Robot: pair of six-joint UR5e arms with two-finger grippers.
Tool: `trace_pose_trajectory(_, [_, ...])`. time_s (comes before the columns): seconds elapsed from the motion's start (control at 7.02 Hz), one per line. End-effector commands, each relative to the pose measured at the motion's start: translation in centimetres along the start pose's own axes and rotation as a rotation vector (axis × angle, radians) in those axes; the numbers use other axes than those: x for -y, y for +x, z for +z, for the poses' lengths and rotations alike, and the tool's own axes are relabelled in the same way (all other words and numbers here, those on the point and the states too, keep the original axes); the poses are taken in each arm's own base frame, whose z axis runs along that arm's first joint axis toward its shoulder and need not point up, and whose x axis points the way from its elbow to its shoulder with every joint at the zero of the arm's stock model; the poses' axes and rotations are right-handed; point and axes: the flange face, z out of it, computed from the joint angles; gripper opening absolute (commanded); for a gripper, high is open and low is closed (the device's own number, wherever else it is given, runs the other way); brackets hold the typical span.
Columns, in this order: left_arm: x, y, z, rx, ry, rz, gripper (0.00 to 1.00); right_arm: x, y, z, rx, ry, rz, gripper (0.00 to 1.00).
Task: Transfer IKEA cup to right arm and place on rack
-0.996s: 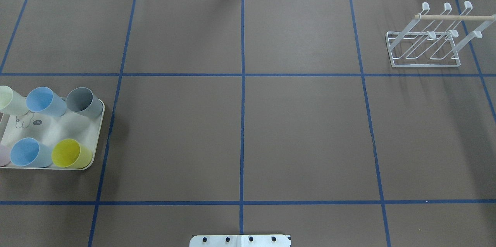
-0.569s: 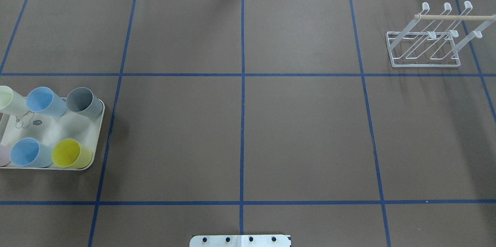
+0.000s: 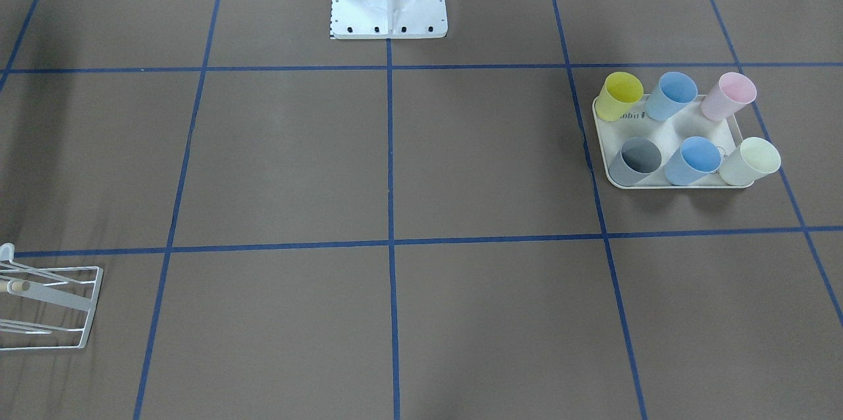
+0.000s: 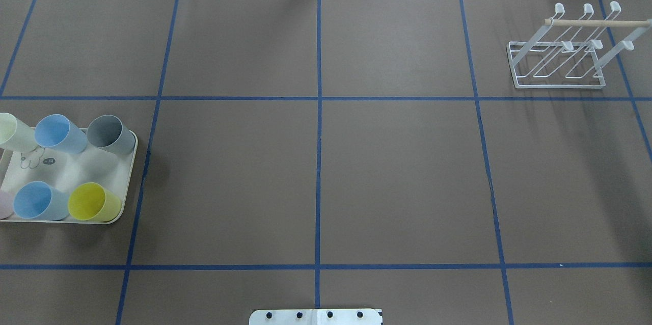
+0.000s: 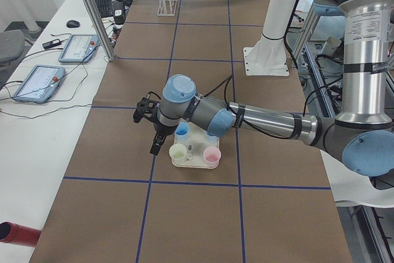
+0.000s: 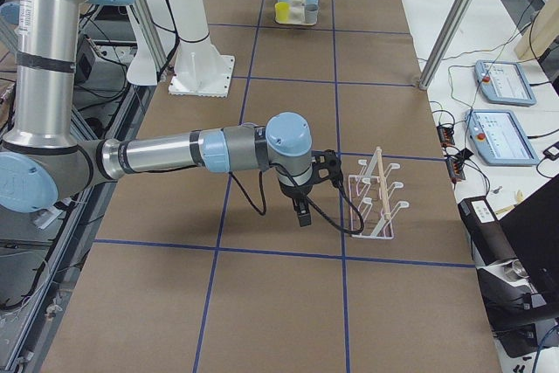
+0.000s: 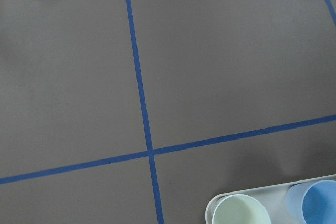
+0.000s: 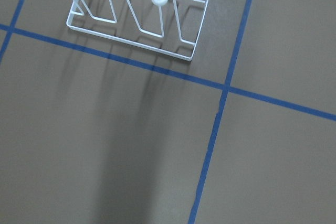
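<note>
Although the overhead and front-facing views take in only the table top (image 4: 397, 172), the side views catch both arms: the left gripper (image 5: 157, 145) hangs just beside the cream tray (image 3: 666, 129) and the right gripper (image 6: 301, 213) hangs near the white wire rack (image 4: 567, 46), but from there I cannot tell how far either is parted or what it grips. The tray holds six upright cups, well apart from the rack. A yellow cup (image 3: 622, 96), blue cup (image 3: 673, 95) and pink cup (image 3: 730, 95) stand in the row nearer the robot, then a grey cup (image 3: 636, 160), second blue cup (image 3: 693, 160) and pale green cup (image 3: 751, 160).

Cream tray (image 4: 76, 169) on brown table (image 4: 397, 172)
</note>
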Motion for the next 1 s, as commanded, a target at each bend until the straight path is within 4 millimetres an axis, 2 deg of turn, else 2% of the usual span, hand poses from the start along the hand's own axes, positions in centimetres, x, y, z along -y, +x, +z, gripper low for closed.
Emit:
trace_pose_trajectory(0.0, [1.2,0.6,-0.5,-0.015,0.166,0.143,1.00,2.1,-1.5,-1.6,-0.011,0.092,0.038,1.00])
trace_pose_trajectory(0.14, [1.5,-0.2,0.7,-0.033,0.230,0.201,1.00,2.7,-2.8,-1.2,-0.002,0.098,0.055,1.00])
trace_pose_trajectory(0.43, [0.6,-2.4,3.0,-0.046,0.300,0.262,1.00,3.5,-4.8,-1.0,0.014,0.131,0.073,1.00])
trace_pose_trajectory(0.57, [0.8,-2.1,2.8,-0.055,0.317,0.280,1.00,3.5,-6.1,-0.2,0.018,0.158,0.004,1.00])
trace_pose_trajectory(0.71, [0.7,-1.2,3.8,-0.070,0.304,0.302,1.00,4.6,-8.6,1.0,0.046,0.147,-0.065,1.00])
trace_pose_trajectory(0.85, [0.6,0.3,5.1,-0.090,0.300,0.340,1.00,4.7,-10.1,1.8,0.068,0.160,-0.113,0.98])
